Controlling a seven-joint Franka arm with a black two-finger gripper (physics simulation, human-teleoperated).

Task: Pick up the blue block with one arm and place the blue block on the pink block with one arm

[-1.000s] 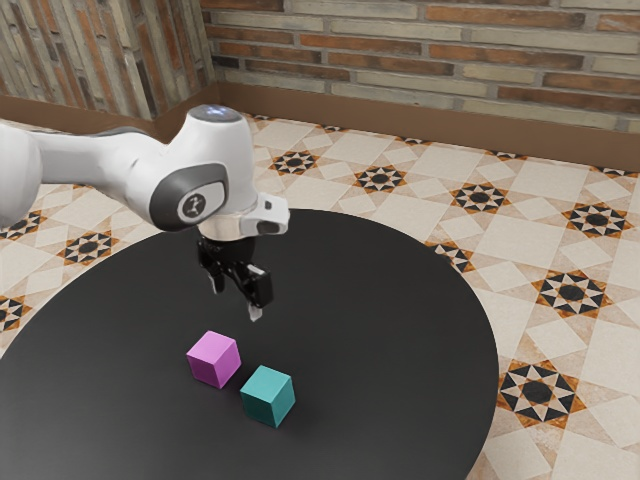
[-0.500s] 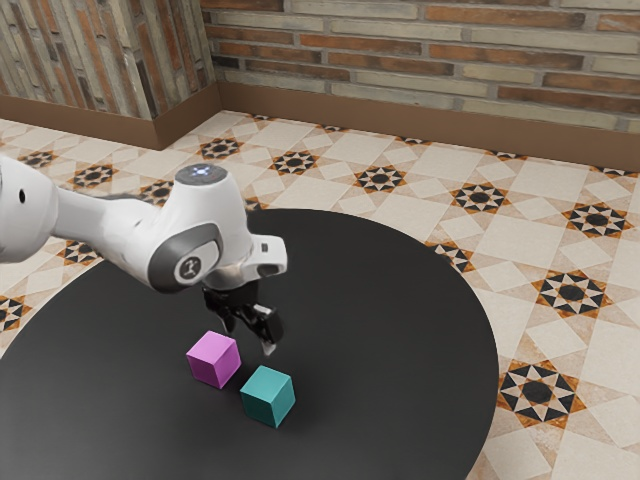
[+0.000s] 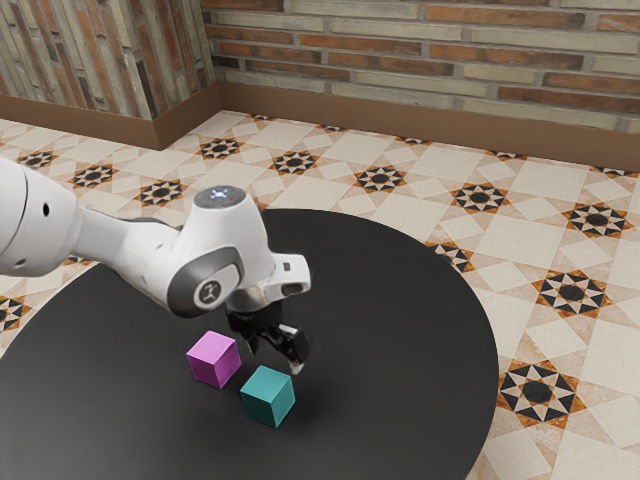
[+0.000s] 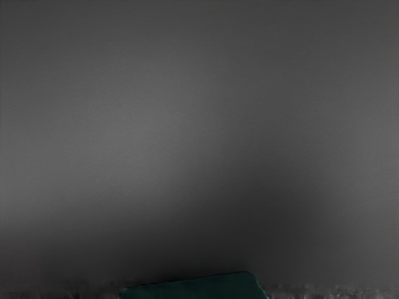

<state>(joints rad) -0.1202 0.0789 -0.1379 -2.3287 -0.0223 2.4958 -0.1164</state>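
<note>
A teal-blue block [image 3: 267, 395] rests on the round black table [image 3: 400, 330], close to the front. Just to its left in the exterior view lies the pink block [image 3: 213, 359], a small gap between them. My gripper [image 3: 278, 352] hangs open directly above and slightly behind the teal-blue block, its fingertips a little over the block's top and holding nothing. In the wrist view a strip of the teal-blue block [image 4: 193, 288] sits just under my hand against the dark tabletop.
The black table's edge [image 3: 487, 400] curves along the exterior view's right, with patterned floor tiles beyond. Brick walls stand far behind. My white arm [image 3: 120, 250] reaches in from the exterior view's left, above the table's rear part.
My hand has dropped lower and shifted toward the exterior view's right, from above and behind the pink block to just over the teal-blue block. Both blocks lie where they were.
</note>
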